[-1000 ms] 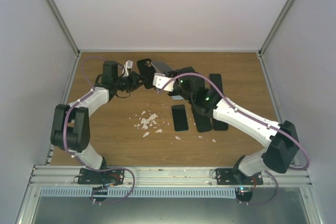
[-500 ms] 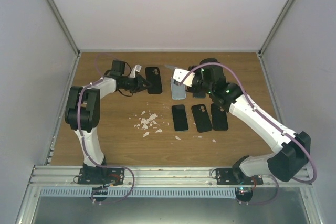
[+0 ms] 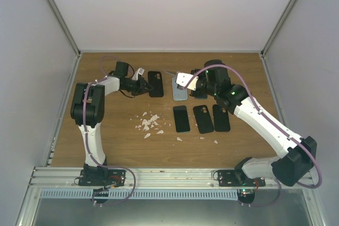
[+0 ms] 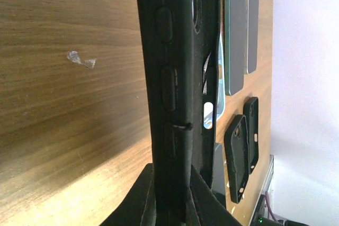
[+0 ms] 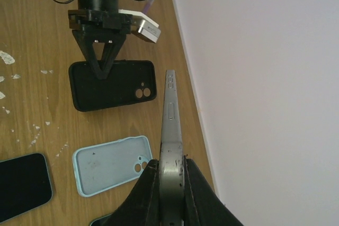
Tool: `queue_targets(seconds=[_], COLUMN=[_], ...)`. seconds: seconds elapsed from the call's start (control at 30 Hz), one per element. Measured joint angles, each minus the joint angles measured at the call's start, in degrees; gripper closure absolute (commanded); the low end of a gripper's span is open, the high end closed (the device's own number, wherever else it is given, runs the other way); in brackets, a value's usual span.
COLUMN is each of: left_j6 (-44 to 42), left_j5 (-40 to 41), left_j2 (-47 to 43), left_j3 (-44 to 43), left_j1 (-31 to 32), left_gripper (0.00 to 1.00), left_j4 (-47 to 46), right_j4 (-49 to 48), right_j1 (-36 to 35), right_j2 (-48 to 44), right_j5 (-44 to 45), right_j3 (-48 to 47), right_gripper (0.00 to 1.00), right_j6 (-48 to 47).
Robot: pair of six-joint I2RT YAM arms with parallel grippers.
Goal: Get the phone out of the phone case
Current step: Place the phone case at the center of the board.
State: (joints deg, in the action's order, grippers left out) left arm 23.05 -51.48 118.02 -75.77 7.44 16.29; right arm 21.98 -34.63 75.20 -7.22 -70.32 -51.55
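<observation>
left claw (image 3: pixel 141 82) pinches the edge of the black case (image 3: pixel 154 83), its long axis front-to-back on the table (image 3: pixel 106 130). phone (image 5: pixel 170 115) is out of it, to the case's right and well apart, pinched edge-on in the right claw (image 5: pixel 170 172), long axis straight out from the fingers. looks separated already. next is likely just the left claw letting go of the case, and the right arm has the phone. no brand or writing readable.
</observation>
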Motion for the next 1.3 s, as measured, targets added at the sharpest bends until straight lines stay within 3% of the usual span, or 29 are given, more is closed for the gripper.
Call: queue_targets(seconds=[0.17,0.27,0.53,0.77,0.9,1.3], left_j6=[-0.7,-0.9,-1.9,-2.9,-3.2,-6.2], left_j5=[0.6,1.4,3.0,4.9,6.8,4.5], left_j2=[1.9,3.0,4.5,1.6,-3.1,-20.8], left_j3=[-1.2,-1.2,-2.2,-1.3,1.0,2.3], left_j1=[0.0,0.0,0.0,0.0,-0.1,-0.4], left_gripper=[0.99,0.92,0.39,0.1,0.01,0.01], left_j4=[0.7,1.5,3.0,3.1,4.1,4.1], right_j4=[0.3,0.5,1.1,1.4,2.5,3.8], right_j1=[0.0,0.0,0.0,0.2,0.3,0.6], right_j2=[0.0,0.0,0.0,0.0,-0.6,-10.7], right_j5=[-0.5,-0.6,-0.8,-2.4,-4.1,-12.7], right_j3=[0.0,0.0,0.0,-0.1,-0.2,1.0], right_gripper=[1.0,1.0,0.99,1.0,0.99,1.0], right_j6=[0.0,0.0,0.0,0.0,0.0,-3.1])
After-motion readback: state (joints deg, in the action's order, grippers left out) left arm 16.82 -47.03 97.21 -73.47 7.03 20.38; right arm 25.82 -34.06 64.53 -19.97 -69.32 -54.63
